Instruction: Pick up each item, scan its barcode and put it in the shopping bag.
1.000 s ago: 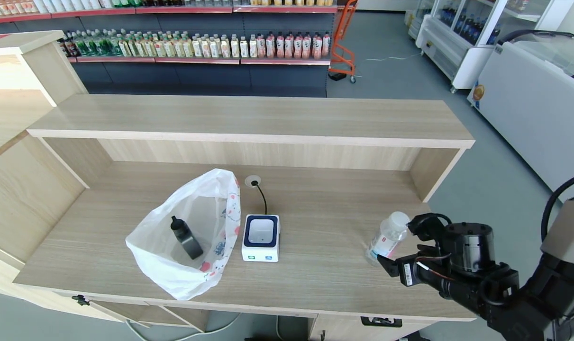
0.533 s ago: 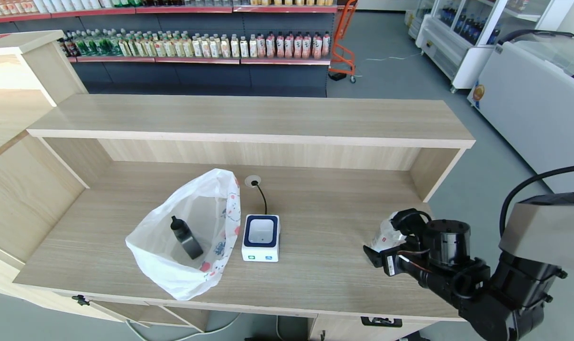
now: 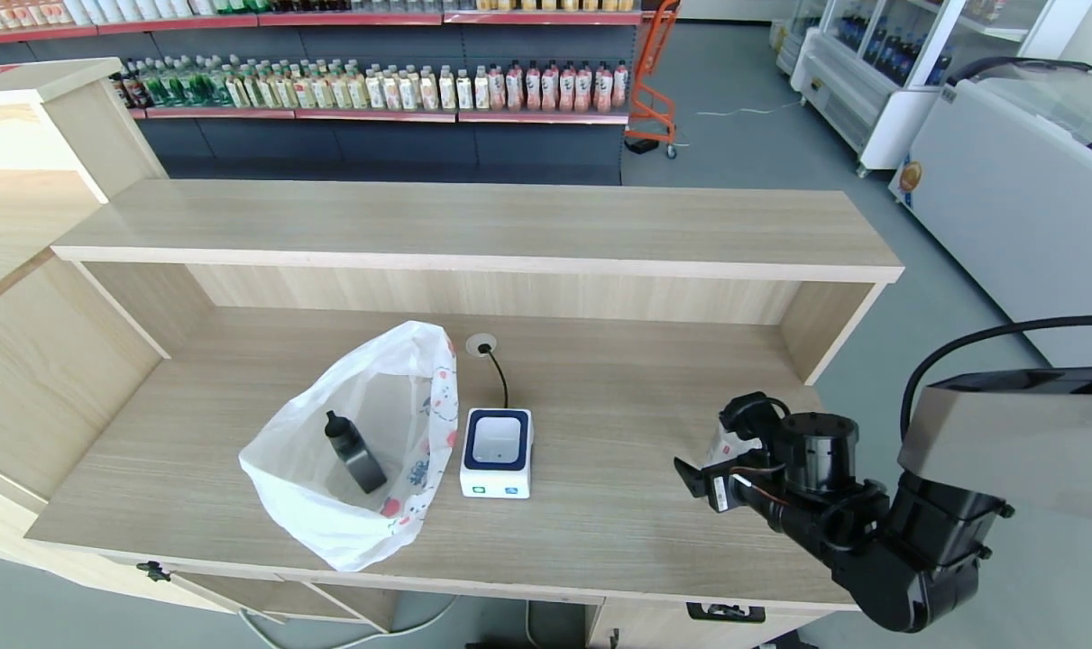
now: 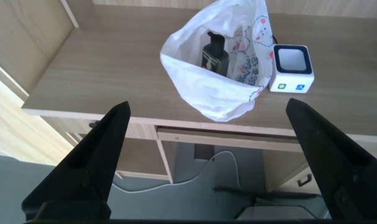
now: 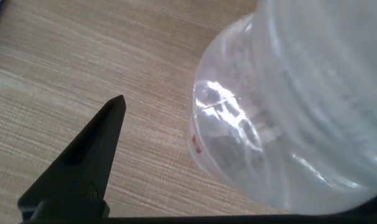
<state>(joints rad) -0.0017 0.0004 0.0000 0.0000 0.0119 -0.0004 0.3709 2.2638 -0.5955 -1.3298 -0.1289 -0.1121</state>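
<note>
Right pincer [image 3: 713,445]: we see its fingers spread either side of the clear bottle [image 5: 288,112], one finger [image 5: 83,168] apart from it | bottle at the counter's [image 3: 600,532] right end, well apart from the scanner [image 3: 497,451] | left pincer [image 4: 207,106]: wide open, empty | black bottle [image 3: 354,451] inside the bag [image 3: 329,527]

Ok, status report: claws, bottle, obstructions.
Right claw open, straddling the clear bottle at the right end of the counter. Left claw open, empty, off its near edge. Dark bottle in the shopping bag. Scanner unobstructed.
</note>
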